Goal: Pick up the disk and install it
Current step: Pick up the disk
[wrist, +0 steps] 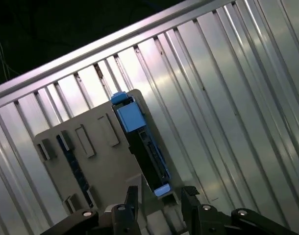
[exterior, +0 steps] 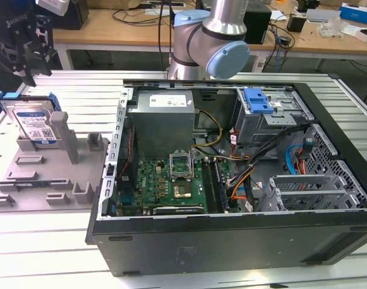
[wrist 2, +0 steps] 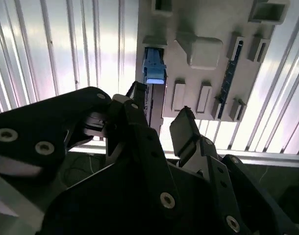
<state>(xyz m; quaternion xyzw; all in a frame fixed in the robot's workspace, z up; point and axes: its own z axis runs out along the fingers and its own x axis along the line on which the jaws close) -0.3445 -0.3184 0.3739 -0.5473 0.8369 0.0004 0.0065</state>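
Observation:
The disk (exterior: pixel 33 120), a silver drive with a white-and-blue label in a blue carrier, stands on edge in a slot of the grey fixture (exterior: pixel 45 174) at the exterior view's left. My gripper (exterior: pixel 28 77) hangs just above its top edge, dark against the bench behind. In both wrist views I look down along the disk's thin edge (wrist 2: pixel 153 73) (wrist: pixel 144 142). My gripper (wrist 2: pixel 159 122) (wrist: pixel 160 198) is open, one finger on each side of the disk's line. It does not touch the disk.
An open computer case (exterior: pixel 231 253) lies at the exterior view's right, with a grey power supply box (exterior: pixel 162 120), a motherboard (exterior: pixel 171 180) and a metal cage with a blue latch (exterior: pixel 257 99). The ribbed aluminium table (exterior: pixel 39 241) runs under everything. A cluttered wooden bench (exterior: pixel 111 27) is behind.

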